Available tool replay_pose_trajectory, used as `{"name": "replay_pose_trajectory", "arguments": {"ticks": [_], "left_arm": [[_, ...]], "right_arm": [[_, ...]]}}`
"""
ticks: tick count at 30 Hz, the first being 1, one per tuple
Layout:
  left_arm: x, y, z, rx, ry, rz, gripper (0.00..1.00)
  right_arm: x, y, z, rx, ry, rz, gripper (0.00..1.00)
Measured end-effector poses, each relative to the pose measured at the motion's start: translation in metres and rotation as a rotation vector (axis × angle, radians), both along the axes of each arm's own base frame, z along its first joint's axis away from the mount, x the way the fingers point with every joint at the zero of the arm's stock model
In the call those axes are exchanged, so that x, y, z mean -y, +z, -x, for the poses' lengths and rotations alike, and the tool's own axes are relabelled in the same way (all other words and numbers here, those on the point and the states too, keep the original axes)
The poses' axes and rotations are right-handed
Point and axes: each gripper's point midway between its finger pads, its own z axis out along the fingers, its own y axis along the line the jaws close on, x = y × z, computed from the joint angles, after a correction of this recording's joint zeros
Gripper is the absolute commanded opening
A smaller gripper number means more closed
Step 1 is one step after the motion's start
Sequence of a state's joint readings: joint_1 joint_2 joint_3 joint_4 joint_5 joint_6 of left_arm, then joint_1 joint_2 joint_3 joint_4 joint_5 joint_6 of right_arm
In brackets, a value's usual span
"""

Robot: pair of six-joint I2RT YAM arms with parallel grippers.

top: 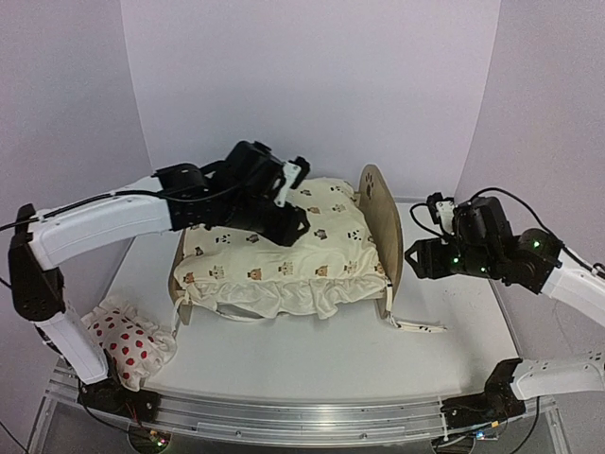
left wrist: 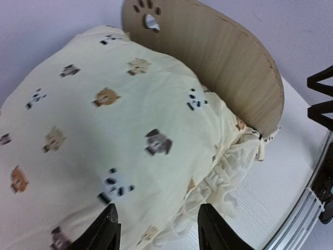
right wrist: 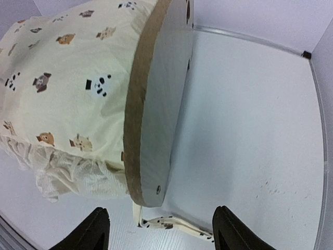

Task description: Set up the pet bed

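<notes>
Both end effectors gape empty. The left end effector [left wrist: 158, 229] hovers over the cushion [top: 274, 255] on the pet bed [top: 181, 284], which lies mid-frame, long axis left-to-right. The right end effector [right wrist: 161, 232] sits just right of its headboard [top: 380, 203], nearer it.

Left arm [top: 104, 219] stretched forward and inward, wrist pitched down, left gripper [left wrist: 158, 232] with jaws parted; right arm [top: 567, 274] bent at the elbow, forearm angled inward, right gripper [right wrist: 162, 234] facing the left claw, jaws spread wider, the two well apart.
</notes>
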State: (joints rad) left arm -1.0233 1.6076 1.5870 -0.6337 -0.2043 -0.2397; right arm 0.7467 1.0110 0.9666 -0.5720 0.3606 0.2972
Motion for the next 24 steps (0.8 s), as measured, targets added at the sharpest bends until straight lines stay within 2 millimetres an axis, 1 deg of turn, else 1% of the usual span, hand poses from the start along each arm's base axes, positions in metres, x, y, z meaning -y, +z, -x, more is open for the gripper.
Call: {"name": "replay_pose_trajectory", "arguments": {"ticks": [3, 4, 6, 9, 12, 14, 16, 18, 20, 22, 23, 24], "left_arm": [[0.050, -0.021, 0.005, 0.007, -0.105, -0.056, 0.52], [0.073, -0.031, 0.006, 0.013, -0.148, -0.078, 0.52], [0.093, -0.043, 0.008, 0.016, -0.187, -0.104, 0.52], [0.129, -0.062, 0.008, 0.027, -0.243, -0.139, 0.52], [0.154, -0.080, 0.002, 0.051, -0.262, -0.167, 0.57], [0.162, -0.094, -0.005, 0.068, -0.255, -0.196, 0.60], [0.162, -0.108, -0.013, 0.083, -0.240, -0.241, 0.61], [0.159, -0.118, -0.018, 0.096, -0.229, -0.283, 0.59], [0.157, -0.125, -0.022, 0.109, -0.217, -0.315, 0.56], [0.156, -0.128, -0.026, 0.123, -0.205, -0.333, 0.48], [0.155, -0.130, -0.028, 0.130, -0.200, -0.345, 0.41], [0.154, -0.131, -0.029, 0.138, -0.196, -0.357, 0.31]], "right_arm": [[0.006, -0.026, 0.012, -0.054, 0.007, 0.016, 0.63], [0.009, -0.036, 0.016, -0.078, 0.007, 0.028, 0.62], [0.013, -0.049, 0.022, -0.105, 0.006, 0.040, 0.61], [0.017, -0.055, 0.029, -0.121, 0.006, 0.033, 0.61], [0.018, -0.051, 0.031, -0.111, 0.006, 0.015, 0.61], [0.018, -0.049, 0.032, -0.104, 0.006, 0.007, 0.62], [0.018, -0.047, 0.032, -0.101, 0.008, 0.002, 0.62], [0.018, -0.047, 0.032, -0.101, 0.008, 0.001, 0.63], [0.019, -0.049, 0.033, -0.103, 0.008, 0.003, 0.63], [0.019, -0.051, 0.033, -0.107, 0.008, 0.008, 0.63], [0.020, -0.052, 0.034, -0.109, 0.008, 0.010, 0.63], [0.020, -0.053, 0.034, -0.111, 0.009, 0.012, 0.63]]}}
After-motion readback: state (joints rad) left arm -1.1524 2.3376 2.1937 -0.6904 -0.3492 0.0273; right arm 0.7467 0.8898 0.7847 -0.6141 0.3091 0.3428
